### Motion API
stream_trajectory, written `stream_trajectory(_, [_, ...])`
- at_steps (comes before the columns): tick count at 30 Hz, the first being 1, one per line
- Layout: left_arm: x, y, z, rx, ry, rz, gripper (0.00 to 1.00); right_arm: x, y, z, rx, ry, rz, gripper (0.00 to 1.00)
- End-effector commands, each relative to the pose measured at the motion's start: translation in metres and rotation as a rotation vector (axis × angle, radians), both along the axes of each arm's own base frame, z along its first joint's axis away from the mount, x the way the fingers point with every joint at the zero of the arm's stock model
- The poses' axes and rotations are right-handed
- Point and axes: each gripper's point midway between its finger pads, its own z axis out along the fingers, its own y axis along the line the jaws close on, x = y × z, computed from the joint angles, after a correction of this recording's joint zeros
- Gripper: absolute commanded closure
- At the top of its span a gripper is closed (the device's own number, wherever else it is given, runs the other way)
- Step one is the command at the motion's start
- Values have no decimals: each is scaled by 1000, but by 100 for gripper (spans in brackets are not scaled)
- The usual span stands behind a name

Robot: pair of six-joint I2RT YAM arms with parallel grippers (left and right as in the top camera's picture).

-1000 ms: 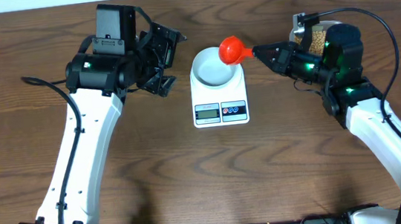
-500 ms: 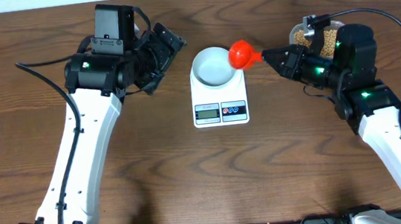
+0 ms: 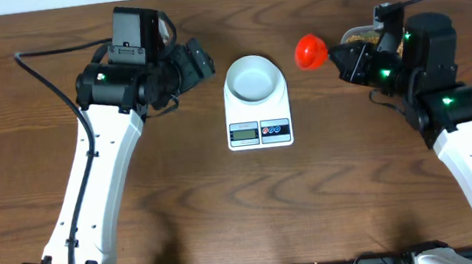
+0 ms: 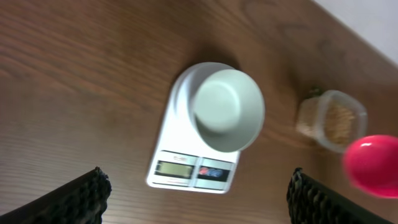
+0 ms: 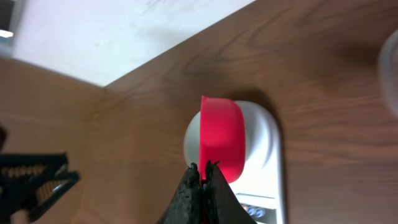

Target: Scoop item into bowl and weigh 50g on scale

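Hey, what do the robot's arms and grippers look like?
The left arm and right arm share long white links, black joint housings with green lights, and trailing black cables. The left gripper and right gripper are black, with textured fingers.

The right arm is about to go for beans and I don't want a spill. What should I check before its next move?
1. Right gripper shut on the scoop: ok.
2. Bowl sits on the scale: ok.
3. Tub upright, with beans inside: ok.
4. Beans in the bowl: not ok, it looks empty.
5. Left gripper open, apart from the scale: ok.
6. Reading on the display: cannot tell, too small.
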Motion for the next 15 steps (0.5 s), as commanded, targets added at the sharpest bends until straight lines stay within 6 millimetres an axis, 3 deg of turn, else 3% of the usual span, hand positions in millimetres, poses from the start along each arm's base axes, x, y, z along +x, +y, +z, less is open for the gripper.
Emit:
stream_trajectory(1, [-1,10,-1,128,-51,-116,7,9,-27,21,-118,-78,-90,99])
stream_trajectory(9, [-23,15,-14,275,-30,-364,7,11,-64,21,-202,-56,-180,99])
stream_trajectory(11, [-24,15,-15,274,-24,-364,16,12,-72,21,-212,-51,-194,99])
stream_trajectory(13, [-25,15,-15,274,-21,-365,38,12,-81,20,-219,-47,-212,99])
stream_trajectory(15, [-26,15,-15,269,-15,-356,49,12,-88,19,-224,-43,-226,99])
